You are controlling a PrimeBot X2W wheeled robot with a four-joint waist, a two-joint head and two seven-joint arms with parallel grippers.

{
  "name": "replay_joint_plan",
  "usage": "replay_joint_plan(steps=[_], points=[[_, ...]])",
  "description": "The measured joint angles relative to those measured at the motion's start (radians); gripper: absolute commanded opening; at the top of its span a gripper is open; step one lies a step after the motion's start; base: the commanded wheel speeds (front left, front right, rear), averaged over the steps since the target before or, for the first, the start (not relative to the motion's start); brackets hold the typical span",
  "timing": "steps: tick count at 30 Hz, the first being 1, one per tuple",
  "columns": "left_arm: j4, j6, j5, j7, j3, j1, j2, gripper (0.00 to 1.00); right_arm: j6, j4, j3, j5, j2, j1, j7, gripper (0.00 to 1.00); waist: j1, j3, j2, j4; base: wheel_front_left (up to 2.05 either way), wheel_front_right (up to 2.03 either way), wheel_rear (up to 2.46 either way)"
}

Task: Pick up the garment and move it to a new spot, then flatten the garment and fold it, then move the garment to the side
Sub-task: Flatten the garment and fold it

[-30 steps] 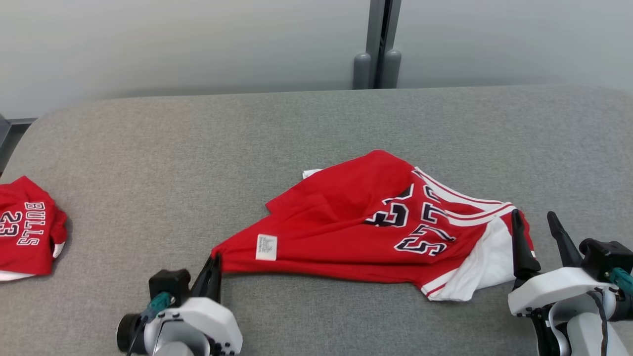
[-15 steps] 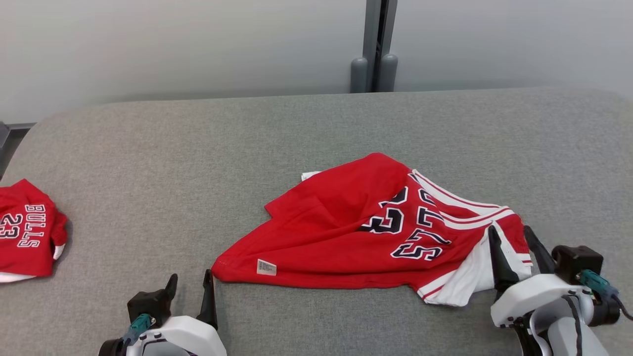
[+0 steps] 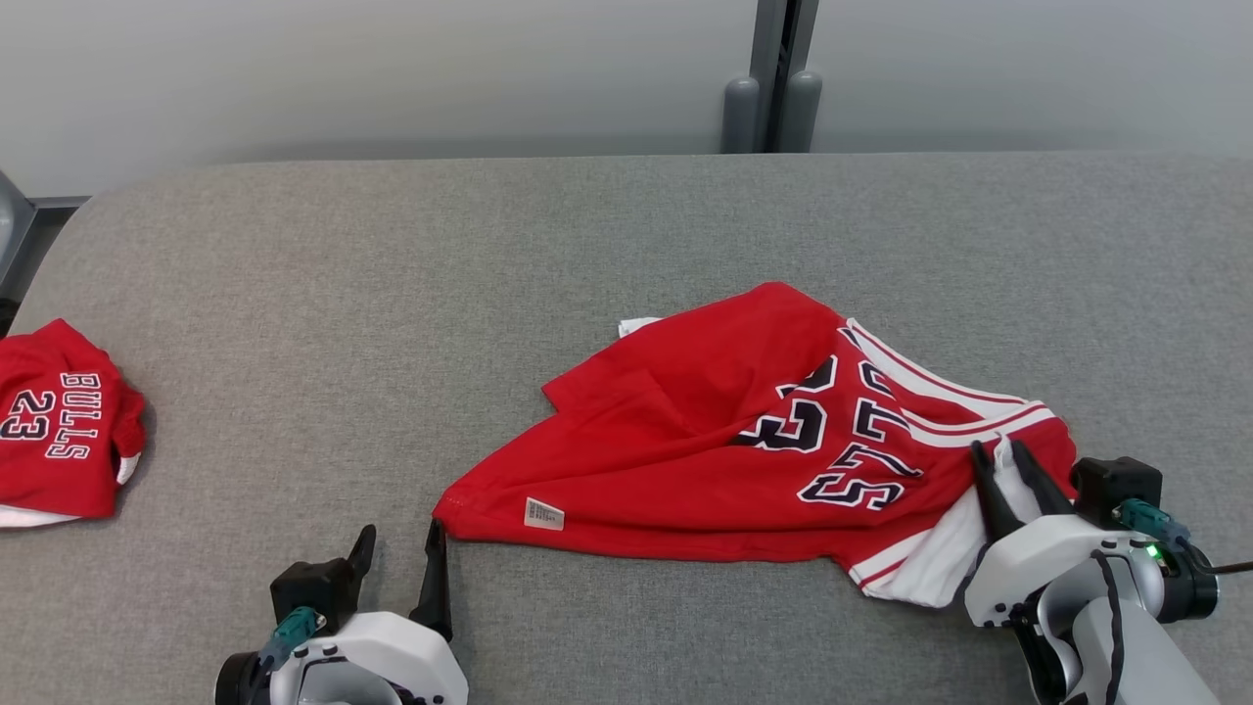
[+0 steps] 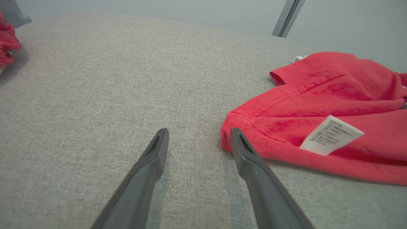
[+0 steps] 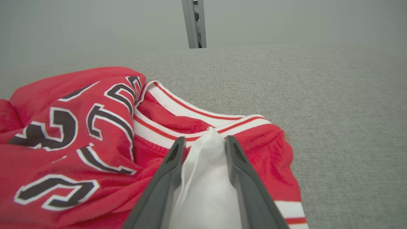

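The garment (image 3: 724,441) is a red jersey with dark numbers and white trim, lying crumpled on the grey table (image 3: 392,294). My left gripper (image 3: 401,534) stands open just in front of its left corner, and its right finger nearly touches the hem (image 4: 229,140). A white label (image 4: 330,135) sits beside that corner. At the garment's right end my right gripper (image 3: 997,450) has its fingers closed in on a bunched white fold (image 5: 206,178). The fold fills the gap between them in the right wrist view, under the striped trim (image 5: 190,111).
A second red jersey (image 3: 59,431) lies folded at the table's far left edge. A grey post (image 3: 778,78) stands against the wall behind the table. Bare grey cloth surface stretches behind and to the right of the garment.
The left gripper let go of the garment's corner, opened and drew back slightly. The right gripper moved onto the white fold and narrowed its fingers on it. The head camera shifted a little.
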Motion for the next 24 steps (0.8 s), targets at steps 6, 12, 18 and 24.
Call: replay_joint_plan(steps=[6,12,18,24], points=[[-0.007,0.002,-0.009,0.000,-0.014,-0.006,0.000,1.00,0.000,0.033,-0.028,-0.017,0.000,-0.017,0.000,0.00,0.0000,0.010,0.0000,0.012,0.00,0.00,0.00],[-0.013,0.002,-0.021,0.000,-0.027,-0.012,0.000,1.00,0.000,-0.064,-0.033,-0.033,-0.002,-0.042,0.000,0.00,0.0000,0.020,0.0000,0.025,0.00,0.00,0.00],[-0.003,0.000,-0.034,0.000,-0.048,-0.020,0.000,1.00,0.000,-0.228,0.020,0.006,0.001,-0.154,0.000,0.00,0.0000,0.025,0.0000,0.048,0.00,0.00,0.00],[0.014,-0.006,-0.037,0.000,-0.052,-0.010,0.000,1.00,0.000,-0.179,-0.111,0.012,0.000,-0.106,0.000,0.35,0.0000,0.014,0.0000,0.046,0.00,0.00,0.00]])
